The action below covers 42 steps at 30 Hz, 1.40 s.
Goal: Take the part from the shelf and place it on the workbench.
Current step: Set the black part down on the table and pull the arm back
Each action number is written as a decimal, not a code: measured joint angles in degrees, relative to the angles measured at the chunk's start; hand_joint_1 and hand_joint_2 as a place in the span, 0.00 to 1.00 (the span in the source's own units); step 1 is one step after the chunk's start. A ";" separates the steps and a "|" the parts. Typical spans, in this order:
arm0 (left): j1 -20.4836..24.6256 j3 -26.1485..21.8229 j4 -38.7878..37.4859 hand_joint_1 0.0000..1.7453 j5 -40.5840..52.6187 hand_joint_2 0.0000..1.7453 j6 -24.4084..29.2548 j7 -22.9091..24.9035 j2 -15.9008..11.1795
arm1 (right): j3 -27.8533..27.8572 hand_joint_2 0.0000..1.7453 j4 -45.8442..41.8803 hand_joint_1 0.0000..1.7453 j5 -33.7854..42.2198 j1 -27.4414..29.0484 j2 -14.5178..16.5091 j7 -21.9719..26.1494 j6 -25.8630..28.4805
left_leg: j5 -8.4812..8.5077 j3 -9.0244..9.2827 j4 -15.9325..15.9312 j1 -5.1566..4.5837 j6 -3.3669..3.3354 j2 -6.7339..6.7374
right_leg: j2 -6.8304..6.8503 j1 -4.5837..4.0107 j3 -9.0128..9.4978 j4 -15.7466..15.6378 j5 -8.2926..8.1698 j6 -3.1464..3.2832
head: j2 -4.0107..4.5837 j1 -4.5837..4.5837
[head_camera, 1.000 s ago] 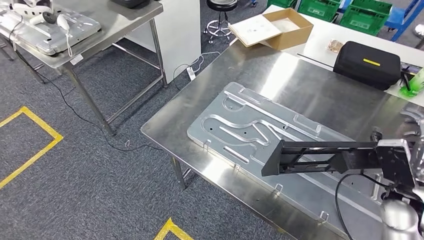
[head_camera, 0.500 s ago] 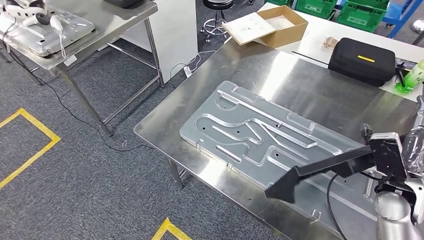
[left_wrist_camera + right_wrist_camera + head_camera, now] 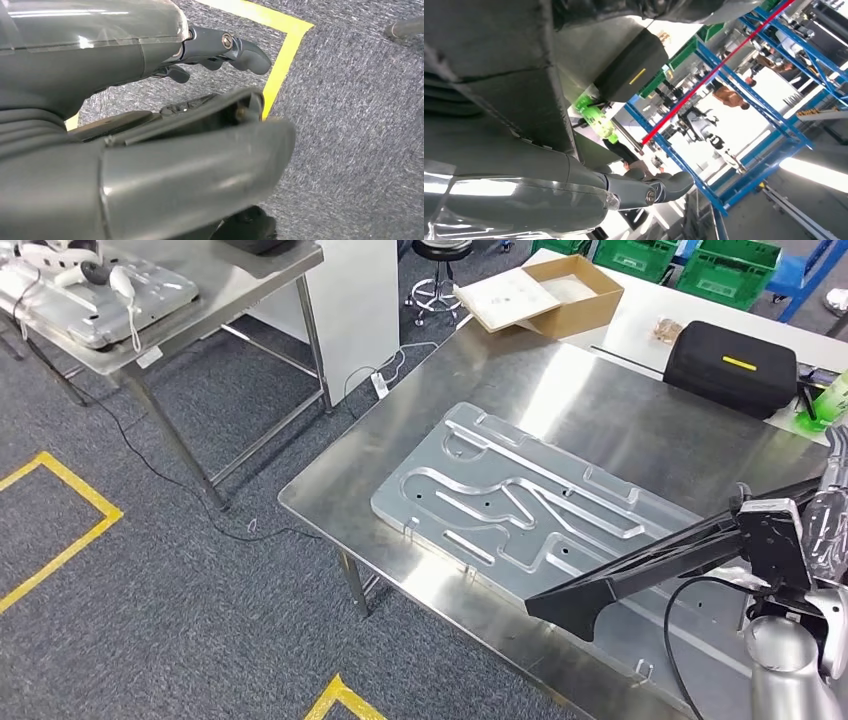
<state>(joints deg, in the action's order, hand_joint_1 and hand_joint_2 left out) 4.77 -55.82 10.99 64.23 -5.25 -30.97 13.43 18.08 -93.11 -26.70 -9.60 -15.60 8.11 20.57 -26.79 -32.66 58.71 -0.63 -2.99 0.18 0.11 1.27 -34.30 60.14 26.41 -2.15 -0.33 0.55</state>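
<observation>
A steel workbench (image 3: 620, 430) stands on grey carpet (image 3: 170, 580) marked with yellow tape (image 3: 60, 530); a large grooved aluminium plate (image 3: 520, 505) lies flat on it. The right hand (image 3: 790, 550) is open, with the long black part (image 3: 640, 570) above the plate's near edge (tilted, not set down). The left hand (image 3: 150, 125) hangs over carpet, fingers apart, empty. A black case (image 3: 735, 365) and a cardboard box (image 3: 545, 292) sit behind.
</observation>
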 joint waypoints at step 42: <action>-0.19 1.45 0.00 0.00 3.66 0.00 -1.98 2.20 -2.32 | -31.51 1.00 68.65 0.00 -19.51 -58.99 -26.05 -9.73 -41.03 | -4.71 -8.15 14.60 0.21 1.04 -0.66 | 0.03 0.03 -1.67 -0.27 -0.93 1.77 | 0.00 0.03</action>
<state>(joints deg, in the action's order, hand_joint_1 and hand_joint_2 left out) 4.58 -54.37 10.99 67.88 -7.23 -28.77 11.11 -13.43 -24.45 -46.21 -68.59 -41.65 -1.62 -20.47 -31.50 -40.81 73.30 -0.43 -1.95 -0.47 0.14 1.29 -35.97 59.87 25.49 -0.38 -0.33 0.57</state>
